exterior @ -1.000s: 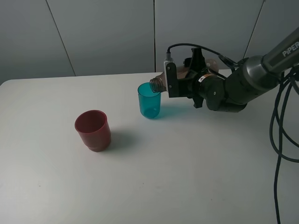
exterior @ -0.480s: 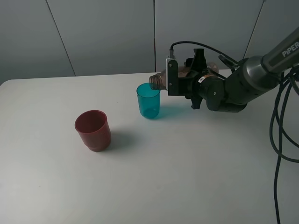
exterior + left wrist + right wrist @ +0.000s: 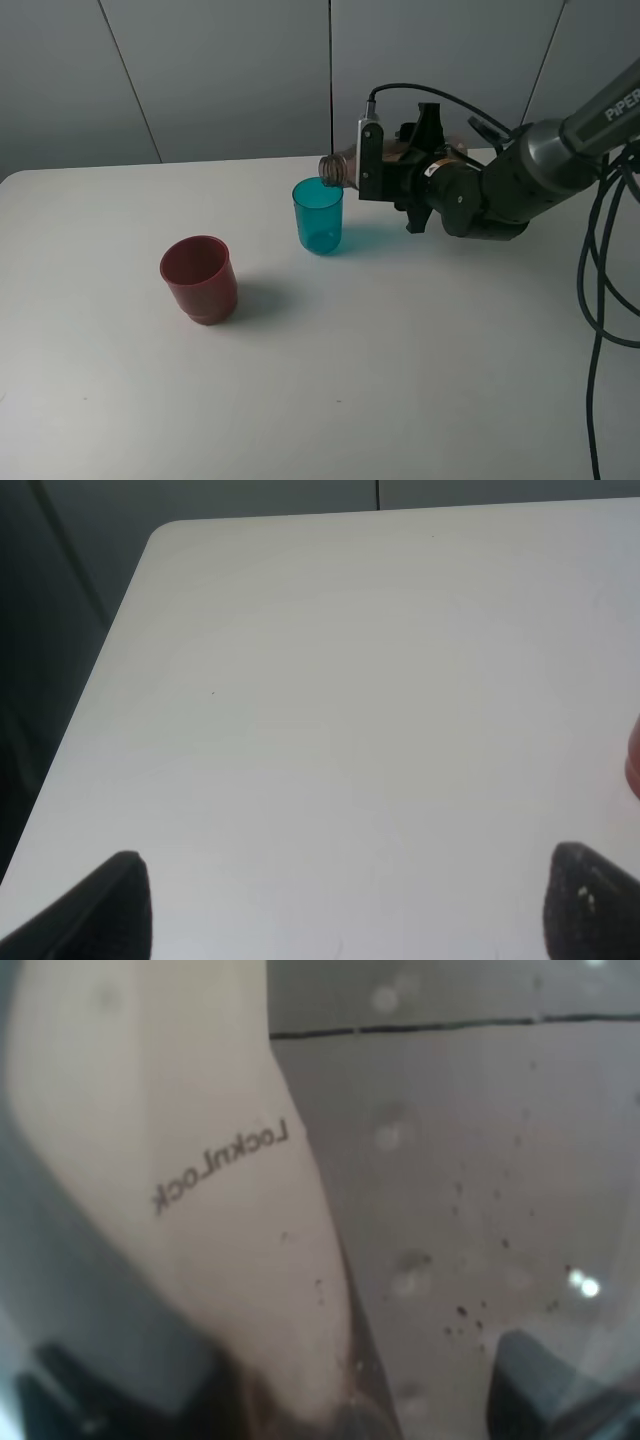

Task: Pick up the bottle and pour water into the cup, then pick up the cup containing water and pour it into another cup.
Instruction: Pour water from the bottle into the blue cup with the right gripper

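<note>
Clamped on the tall smoky grey-brown plastic bottle point(image 3: 336, 168), the right gripper point(image 3: 385, 168) has raised the bottle's neck from inside the rim of the small translucent teal plastic tumbler point(image 3: 318, 217) to just above it, so pouring seems over. The left gripper point(image 3: 340, 905) stands wide and empty.

The right arm point(image 3: 520, 165) is dark grey with rounded, barrel-shaped joints and white "PiPER" lettering point(image 3: 622, 103) on its upper link. A thin black cable point(image 3: 420, 93) arcs over its wrist, and thicker black cables point(image 3: 598, 290) hang alongside.
</note>
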Available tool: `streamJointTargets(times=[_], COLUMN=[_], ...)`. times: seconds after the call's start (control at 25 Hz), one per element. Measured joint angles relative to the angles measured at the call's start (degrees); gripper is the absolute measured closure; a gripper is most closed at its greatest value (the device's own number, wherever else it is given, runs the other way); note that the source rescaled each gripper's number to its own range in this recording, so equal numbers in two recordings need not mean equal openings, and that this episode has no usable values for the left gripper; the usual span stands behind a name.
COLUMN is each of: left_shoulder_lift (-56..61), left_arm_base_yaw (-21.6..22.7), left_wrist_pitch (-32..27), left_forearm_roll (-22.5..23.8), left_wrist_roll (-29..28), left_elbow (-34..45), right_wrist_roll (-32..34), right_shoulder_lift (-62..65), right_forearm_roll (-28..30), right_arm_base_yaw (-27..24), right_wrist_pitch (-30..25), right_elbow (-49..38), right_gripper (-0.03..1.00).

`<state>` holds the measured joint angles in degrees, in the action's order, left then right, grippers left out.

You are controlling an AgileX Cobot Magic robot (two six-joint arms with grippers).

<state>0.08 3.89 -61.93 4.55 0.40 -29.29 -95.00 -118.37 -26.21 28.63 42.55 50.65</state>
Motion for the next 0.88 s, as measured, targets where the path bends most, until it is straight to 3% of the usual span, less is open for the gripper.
streamJointTargets(times=[0.88], left_shoulder_lift=[0.0], left_arm_base_yaw=[0.0], left_wrist_pitch=[0.0], left_forearm_roll=[0.0], left_wrist_roll=[0.0], left_elbow=[0.0], right_wrist_roll=[1.1], right_shoulder_lift=[-0.3], right_forearm_roll=[0.2], right_arm_base_yaw=[-1.9], right_wrist_pitch=[-1.4], right_elbow=[3.2], right_gripper=[0.96])
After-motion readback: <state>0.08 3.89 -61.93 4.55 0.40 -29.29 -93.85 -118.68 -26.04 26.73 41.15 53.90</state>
